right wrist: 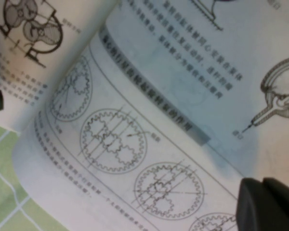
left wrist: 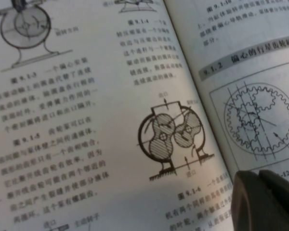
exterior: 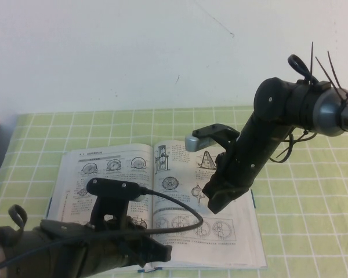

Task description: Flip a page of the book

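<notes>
Black right gripper [exterior: 217,200], clenched with nothing visibly held, hangs low over the right-hand page [exterior: 209,191] of the open book [exterior: 156,202], which lies flat on the green-checked surface [exterior: 301,191]. Left gripper [exterior: 159,252] sits at the book's near edge beside the spine; it is clenched. No leaf appears lifted in the high view; judged so, the turn is not yet begun.

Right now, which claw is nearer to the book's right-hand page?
The right. The right claw is shut and hangs directly over the right-hand page of the book. The left claw sits by the book's near edge, close to the spine.
</notes>
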`<action>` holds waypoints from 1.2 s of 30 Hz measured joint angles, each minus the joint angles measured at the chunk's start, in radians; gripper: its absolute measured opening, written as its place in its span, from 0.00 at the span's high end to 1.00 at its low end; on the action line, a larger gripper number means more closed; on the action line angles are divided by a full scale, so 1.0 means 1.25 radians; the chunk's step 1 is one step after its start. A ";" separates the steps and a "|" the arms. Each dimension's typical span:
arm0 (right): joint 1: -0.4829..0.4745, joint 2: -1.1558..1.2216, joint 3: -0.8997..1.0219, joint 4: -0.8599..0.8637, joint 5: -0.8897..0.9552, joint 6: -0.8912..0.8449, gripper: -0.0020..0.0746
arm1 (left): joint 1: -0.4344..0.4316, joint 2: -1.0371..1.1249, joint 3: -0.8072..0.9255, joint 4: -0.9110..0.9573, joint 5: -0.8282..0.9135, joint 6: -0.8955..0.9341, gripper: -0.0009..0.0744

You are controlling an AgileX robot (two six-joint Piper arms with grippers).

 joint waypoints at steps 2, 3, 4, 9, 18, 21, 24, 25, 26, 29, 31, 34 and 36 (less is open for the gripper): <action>0.000 0.002 0.000 -0.014 -0.003 0.006 0.98 | 0.030 0.005 0.000 0.001 0.046 0.000 0.99; 0.000 0.004 0.000 -0.021 -0.003 0.008 0.98 | 0.041 0.006 0.000 0.003 0.065 0.000 0.99; 0.000 0.005 0.000 -0.028 -0.005 0.012 0.98 | 0.051 0.006 0.000 0.004 0.083 0.000 0.99; 0.000 0.000 0.001 -0.060 -0.008 0.021 0.98 | 0.068 0.006 0.000 0.007 0.179 0.000 0.99; -0.001 -0.211 0.004 -0.204 0.005 0.064 0.98 | 0.068 -0.057 -0.019 0.274 0.499 -0.224 0.99; -0.001 -0.308 0.004 -0.293 0.032 0.105 0.98 | 0.068 -0.079 -0.045 0.510 0.576 -0.394 0.99; -0.001 -0.412 0.004 -0.386 0.068 0.148 0.98 | 0.068 -0.122 -0.057 0.739 0.553 -0.565 0.99; -0.001 -0.446 0.004 -0.404 0.082 0.156 0.98 | 0.068 -0.143 -0.058 0.811 0.531 -0.628 0.99; -0.001 -0.473 0.004 -0.418 0.094 0.162 0.98 | 0.068 -0.169 -0.060 0.883 0.507 -0.694 0.99; -0.001 -0.566 0.004 -0.440 0.124 0.179 0.98 | 0.068 -0.256 -0.060 1.076 0.458 -0.876 0.99; -0.001 -0.632 0.004 -0.454 0.138 0.195 0.98 | 0.068 -0.329 -0.060 1.182 0.452 -0.956 0.99; -0.001 -0.722 0.006 -0.466 0.149 0.209 0.98 | 0.068 -0.439 -0.060 1.316 0.452 -1.037 0.99; -0.001 -0.788 0.022 -0.471 0.147 0.214 0.98 | 0.068 -0.511 -0.060 1.365 0.453 -1.056 0.99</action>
